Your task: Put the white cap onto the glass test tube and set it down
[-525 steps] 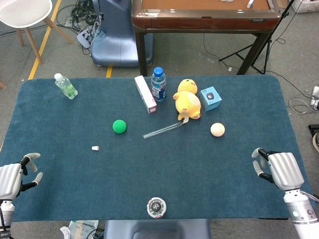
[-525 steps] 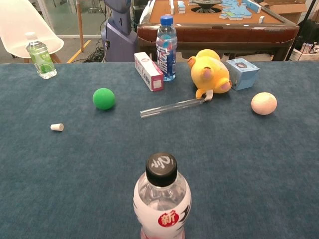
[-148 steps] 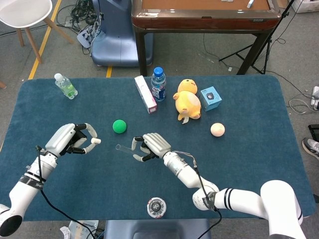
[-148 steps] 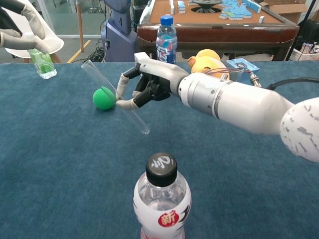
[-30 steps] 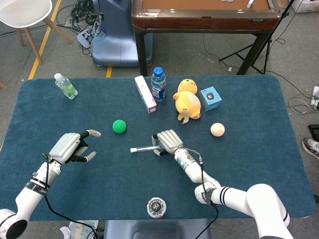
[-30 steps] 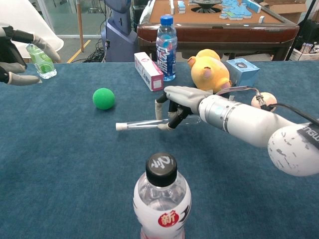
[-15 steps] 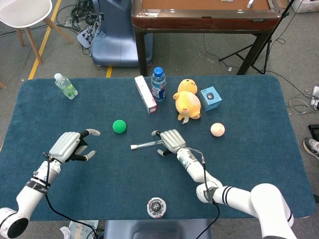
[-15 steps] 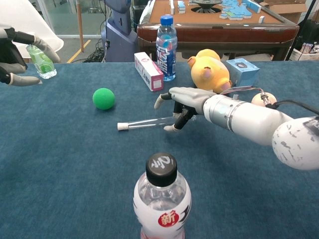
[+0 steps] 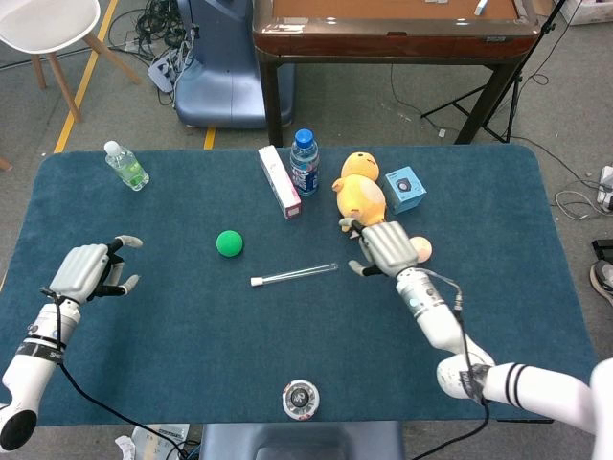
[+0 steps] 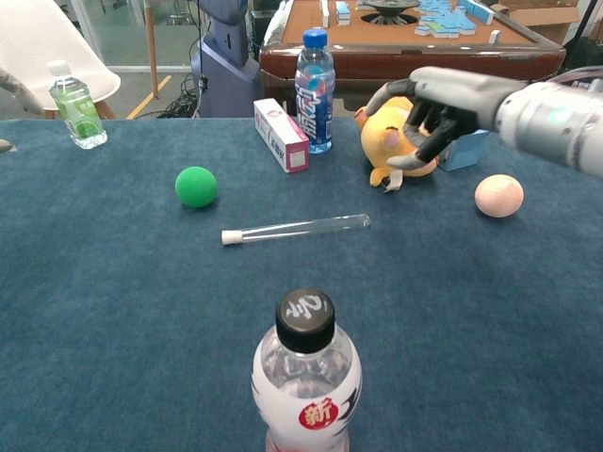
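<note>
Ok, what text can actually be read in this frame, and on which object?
"新" on the red label of the near bottle.
Black cap of that bottle: white characters, not legible.
Blue bottle: label print too blurred.
White-and-pink box: print too small.
Blue box: round mark only, no readable text.

You are working in a robot test room, not a home: a table covered in blue felt (image 9: 498,192), bare grey floor with yellow tape (image 9: 81,91), loose cables (image 9: 158,24) and a tripod (image 9: 484,101) beyond its far edge, beside a mahjong table (image 10: 405,38).

Silver-grey right hand (image 9: 387,247), white arm w/ black bands, cable.
</note>
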`<action>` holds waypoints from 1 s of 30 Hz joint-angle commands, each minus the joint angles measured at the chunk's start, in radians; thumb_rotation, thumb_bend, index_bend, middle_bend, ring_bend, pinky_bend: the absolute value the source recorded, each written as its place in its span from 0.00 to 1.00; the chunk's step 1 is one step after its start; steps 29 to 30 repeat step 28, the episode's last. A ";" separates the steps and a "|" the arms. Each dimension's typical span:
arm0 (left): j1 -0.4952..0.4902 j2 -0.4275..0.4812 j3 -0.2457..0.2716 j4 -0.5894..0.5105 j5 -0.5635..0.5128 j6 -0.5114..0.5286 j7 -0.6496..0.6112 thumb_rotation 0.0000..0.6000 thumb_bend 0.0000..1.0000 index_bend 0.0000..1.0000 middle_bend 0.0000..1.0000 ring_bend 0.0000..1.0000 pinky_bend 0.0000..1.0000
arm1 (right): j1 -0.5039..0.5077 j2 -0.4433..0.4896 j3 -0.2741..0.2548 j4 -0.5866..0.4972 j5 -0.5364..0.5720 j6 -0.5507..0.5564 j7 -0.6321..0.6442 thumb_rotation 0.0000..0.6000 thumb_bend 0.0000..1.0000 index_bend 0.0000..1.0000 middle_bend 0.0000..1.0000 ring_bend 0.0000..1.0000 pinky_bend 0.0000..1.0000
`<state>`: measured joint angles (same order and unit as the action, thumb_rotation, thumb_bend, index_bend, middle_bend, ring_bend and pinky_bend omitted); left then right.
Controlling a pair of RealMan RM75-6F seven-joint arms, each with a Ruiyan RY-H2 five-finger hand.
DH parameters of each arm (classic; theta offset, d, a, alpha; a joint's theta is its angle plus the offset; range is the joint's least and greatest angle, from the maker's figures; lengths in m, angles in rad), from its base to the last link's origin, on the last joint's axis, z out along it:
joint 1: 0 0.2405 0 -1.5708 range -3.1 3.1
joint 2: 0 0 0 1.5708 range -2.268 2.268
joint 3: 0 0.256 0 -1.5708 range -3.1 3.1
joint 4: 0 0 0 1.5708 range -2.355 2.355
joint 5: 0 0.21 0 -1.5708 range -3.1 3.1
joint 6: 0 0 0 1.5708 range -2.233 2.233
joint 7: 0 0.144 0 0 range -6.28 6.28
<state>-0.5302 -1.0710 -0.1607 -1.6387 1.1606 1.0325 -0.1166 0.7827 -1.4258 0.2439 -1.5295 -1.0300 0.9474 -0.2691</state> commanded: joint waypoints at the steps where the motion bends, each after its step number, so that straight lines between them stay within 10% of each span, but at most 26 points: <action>1: 0.037 0.003 0.003 0.015 -0.023 0.042 0.000 1.00 0.29 0.29 0.63 0.60 0.78 | -0.120 0.178 -0.045 -0.170 0.014 0.138 -0.095 1.00 0.28 0.27 0.64 0.70 0.83; 10: 0.168 -0.044 0.021 0.044 -0.019 0.255 0.051 1.00 0.29 0.29 0.48 0.50 0.58 | -0.319 0.293 -0.156 -0.246 -0.095 0.350 -0.068 1.00 0.28 0.33 0.53 0.59 0.80; 30: 0.323 -0.062 0.088 -0.056 0.127 0.439 0.107 1.00 0.29 0.29 0.47 0.49 0.50 | -0.504 0.282 -0.223 -0.227 -0.327 0.546 -0.009 1.00 0.28 0.38 0.54 0.59 0.78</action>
